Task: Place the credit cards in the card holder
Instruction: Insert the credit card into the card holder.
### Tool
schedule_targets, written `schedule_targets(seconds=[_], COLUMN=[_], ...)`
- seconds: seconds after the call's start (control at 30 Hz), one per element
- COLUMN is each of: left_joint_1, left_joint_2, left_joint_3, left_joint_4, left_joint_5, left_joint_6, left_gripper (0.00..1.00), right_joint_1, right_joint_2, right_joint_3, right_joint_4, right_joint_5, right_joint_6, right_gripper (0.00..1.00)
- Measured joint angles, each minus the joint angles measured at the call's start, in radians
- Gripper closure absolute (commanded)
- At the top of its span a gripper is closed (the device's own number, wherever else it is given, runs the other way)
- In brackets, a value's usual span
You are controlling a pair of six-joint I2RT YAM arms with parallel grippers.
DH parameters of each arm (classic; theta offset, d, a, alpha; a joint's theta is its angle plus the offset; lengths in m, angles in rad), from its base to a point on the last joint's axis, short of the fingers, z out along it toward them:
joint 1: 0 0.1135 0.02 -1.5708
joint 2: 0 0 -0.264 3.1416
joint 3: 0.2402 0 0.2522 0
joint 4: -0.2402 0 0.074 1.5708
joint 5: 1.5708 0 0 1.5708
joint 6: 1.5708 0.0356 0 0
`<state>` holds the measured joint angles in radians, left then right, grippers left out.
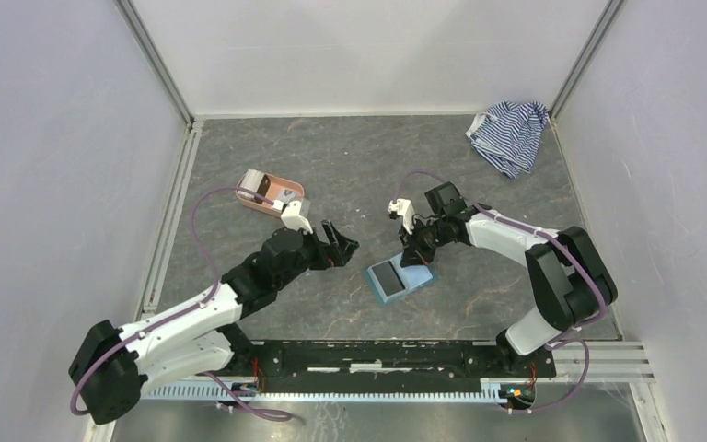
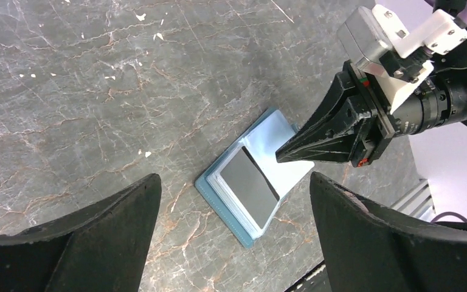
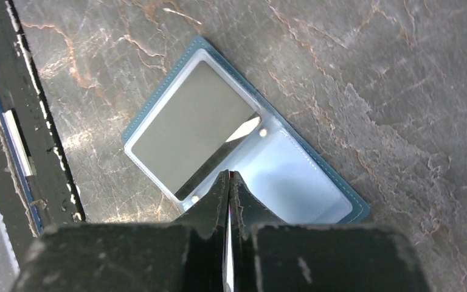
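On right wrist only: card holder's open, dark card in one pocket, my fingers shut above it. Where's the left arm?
Observer: The left gripper hovers just left of the card holder, jaws wide open.
Operator: Holding anything?
Observer: No, the left wrist view shows it empty.
Operator: More cards anywhere?
Observer: A salmon-pink tray sits beyond the left gripper, with a whitish-grey item in it; too small to call it cards.

Nowhere here is there a word, brand, number or sign that can be read. The black cylindrical wrist joint of the right arm at about two o'clock in the left wrist view bears tiny pale markings, too small to make out.
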<state>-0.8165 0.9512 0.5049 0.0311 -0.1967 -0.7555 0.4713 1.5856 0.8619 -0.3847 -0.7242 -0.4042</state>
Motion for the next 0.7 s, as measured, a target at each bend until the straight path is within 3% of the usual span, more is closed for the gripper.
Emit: schedule_targets(seconds=[0.2, 0.7], left_joint_1=[0.023, 0.031], left_joint_2=[0.01, 0.029], left_joint_3=[-0.074, -0.081], left_joint_4=[0.084, 0.075], left_joint_5=[0.079, 0.119], left_joint_6=[-0.025, -0.049], left_gripper=[0.1, 0.1], right_joint_1=[0.041, 0.083], right_joint_2=[0.028, 0.077], right_joint_3=[-0.004, 0.001], right_joint_4=[0.01, -0.008], right_joint_5=[0.064, 0.071], right_joint_6=[0.008, 0.003], right_gripper=[1.0, 1.0])
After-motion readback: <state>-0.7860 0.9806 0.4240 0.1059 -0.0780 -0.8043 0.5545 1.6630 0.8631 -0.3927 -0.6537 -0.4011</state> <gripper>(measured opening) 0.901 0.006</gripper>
